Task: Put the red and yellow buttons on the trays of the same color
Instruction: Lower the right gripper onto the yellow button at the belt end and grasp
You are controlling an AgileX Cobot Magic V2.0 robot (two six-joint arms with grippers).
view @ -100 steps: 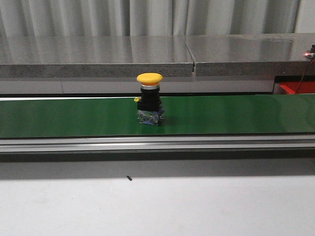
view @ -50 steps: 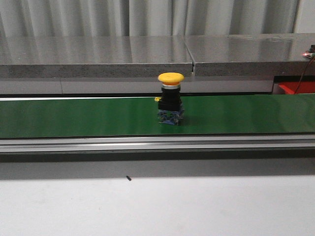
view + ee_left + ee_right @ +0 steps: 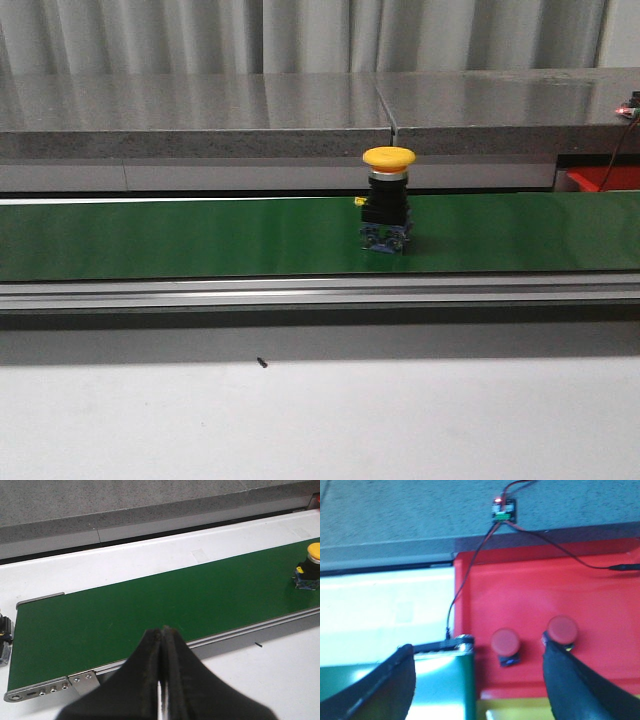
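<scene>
front: dim, even | left wrist: sharp | right wrist: blurred, glare on belt (image 3: 442,680)

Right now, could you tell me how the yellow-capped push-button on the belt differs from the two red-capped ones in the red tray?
The yellow-capped push-button stands alone on the green conveyor belt; the two red-capped push-buttons stand side by side in the red plastic tray. Its cap is yellow, theirs red. All three stand upright, domed caps on top.

One button (image 3: 388,203) stands upright on the conveyor belt (image 3: 180,236), a little right of its middle. Two other buttons (image 3: 505,644) sit side by side in a tray (image 3: 530,595) beyond the belt's right end.
</scene>
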